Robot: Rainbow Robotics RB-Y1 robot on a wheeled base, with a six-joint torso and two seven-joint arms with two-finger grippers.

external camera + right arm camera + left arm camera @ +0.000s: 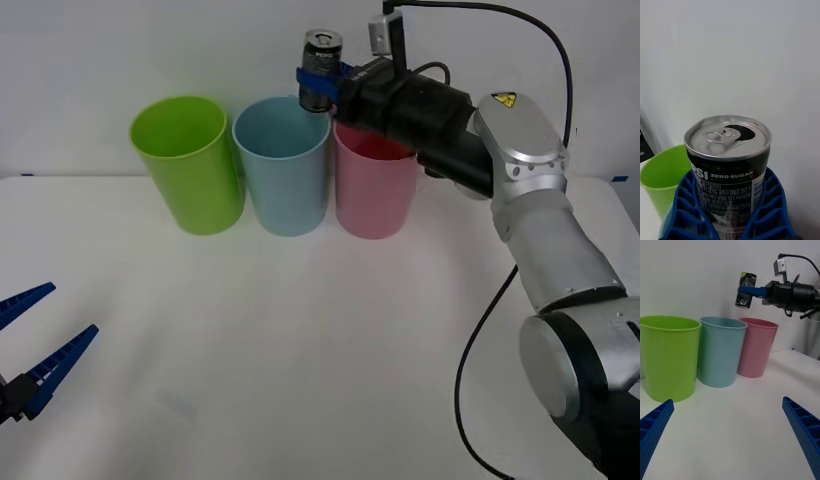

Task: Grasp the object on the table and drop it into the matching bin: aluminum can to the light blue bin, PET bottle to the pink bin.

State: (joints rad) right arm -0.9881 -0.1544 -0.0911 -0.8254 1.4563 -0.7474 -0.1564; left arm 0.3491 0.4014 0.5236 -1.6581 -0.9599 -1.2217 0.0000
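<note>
My right gripper is shut on the aluminum can, a small dark can with a silver top and pull-tab. It holds the can upright in the air, above the right part of the light blue bin's rim. In the right wrist view the can sits between the blue ribbed fingers. The pink bin stands just right of the blue one, under the right arm. From the left wrist view the can hangs over the gap between the blue bin and the pink bin. My left gripper hangs open in the air over the table's left front.
A lime green bin stands left of the blue one; all three line up at the back of the white table. A white wall rises right behind them. A black cable hangs from the right arm.
</note>
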